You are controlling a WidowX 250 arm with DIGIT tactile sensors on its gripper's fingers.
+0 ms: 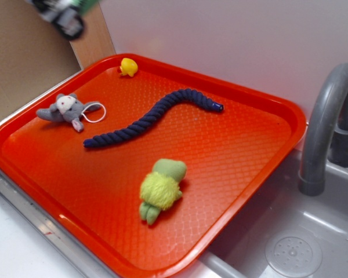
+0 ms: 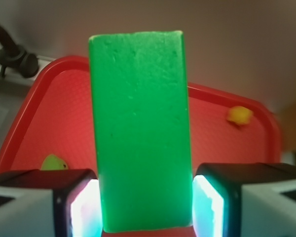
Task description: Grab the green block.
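**Wrist view: green block pinched at its lower end, well above the tray**

Wrist view is filled by the green block (image 2: pixel 140 133), which is held between the two pads of the gripper (image 2: pixel 144 205); the pads are pressed against its long side faces near the bottom end. The block's long axis is seen to run straight out from the gripper, its free end pointing away toward the far wall. Its faces appear flat and finely pitted, with sharp edges, so it is judged to be light and stiff, possibly foam or painted wood, and not slippery. A hold across the narrow width is judged sound, though a grip nearer the middle would resist tipping better.

Below lies the red tray (image 1: pixel 267 124), on which a fuzzy plush toy (image 1: pixel 160 190), a blue rope (image 1: pixel 151 119), a grey mouse (image 1: pixel 66 110) and a yellow duck (image 1: pixel 128 66) are spread. In the exterior view the gripper is only a blur at the top left corner.
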